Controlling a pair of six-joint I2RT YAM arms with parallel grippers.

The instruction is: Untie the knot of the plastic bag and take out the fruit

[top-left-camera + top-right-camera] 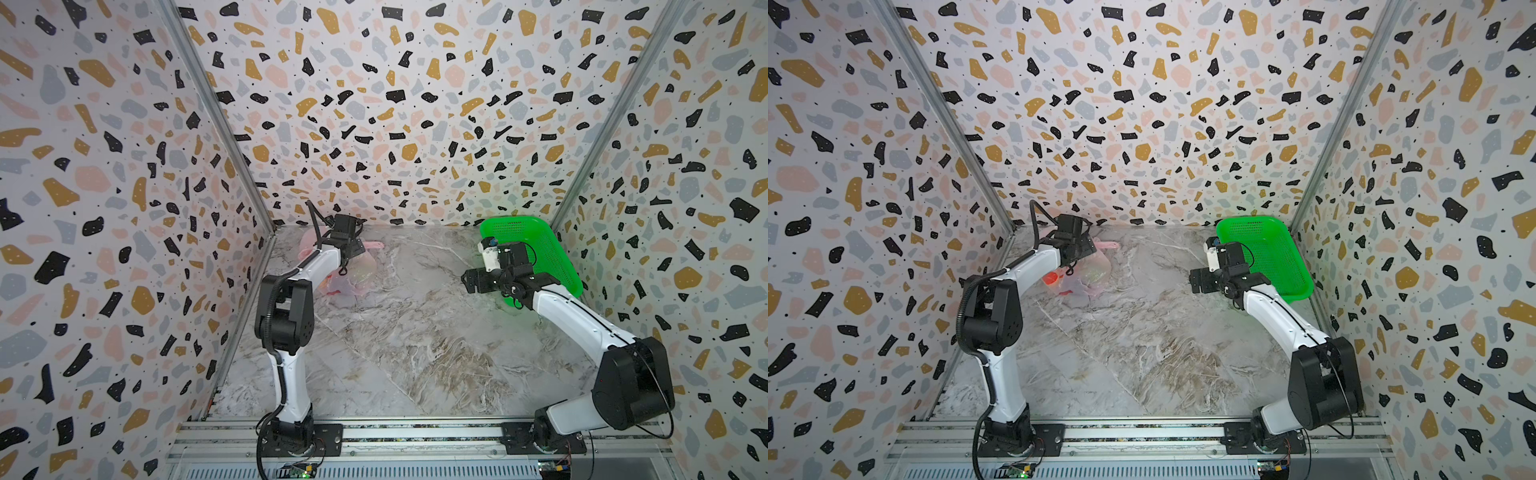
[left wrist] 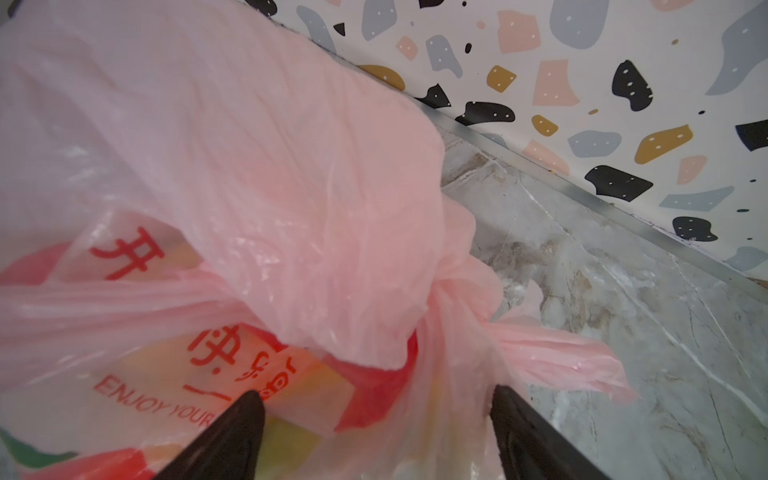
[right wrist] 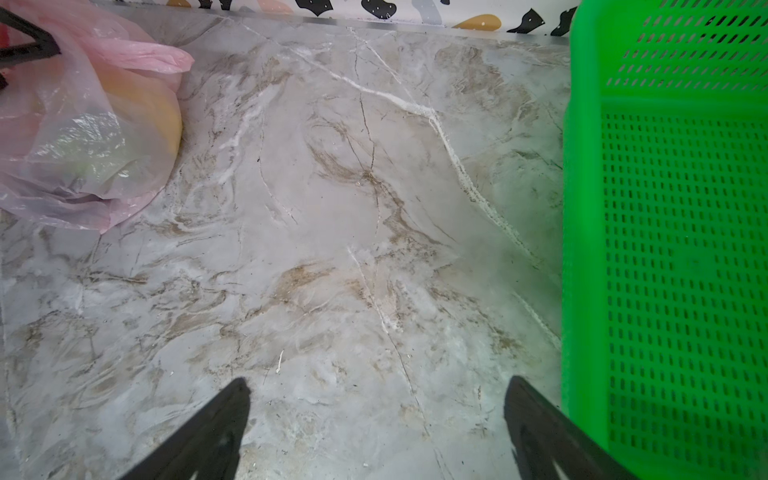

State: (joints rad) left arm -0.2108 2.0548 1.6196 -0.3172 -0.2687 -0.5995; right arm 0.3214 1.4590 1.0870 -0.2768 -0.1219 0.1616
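Note:
The pink plastic bag [image 1: 353, 279] [image 1: 1093, 275] [image 2: 249, 174] lies at the far left of the marble table, close to the back wall. Its knot [image 2: 452, 291] is a twisted lump with a flat tail [image 2: 561, 361] pointing away from the bag. Fruit [image 3: 141, 110] shows through the film as yellow, green and red shapes. My left gripper [image 1: 356, 254] [image 2: 376, 403] hangs over the bag, open, its fingers [image 2: 245, 419] astride the gathered film just below the knot. My right gripper [image 1: 469, 283] [image 3: 376, 399] is open above bare table, well to the right of the bag.
A green perforated basket [image 1: 540, 249] [image 1: 1271, 253] [image 3: 681, 257] stands flat by the right wall at the back, close beside my right gripper. The terrazzo back wall [image 2: 582, 83] runs just behind the bag.

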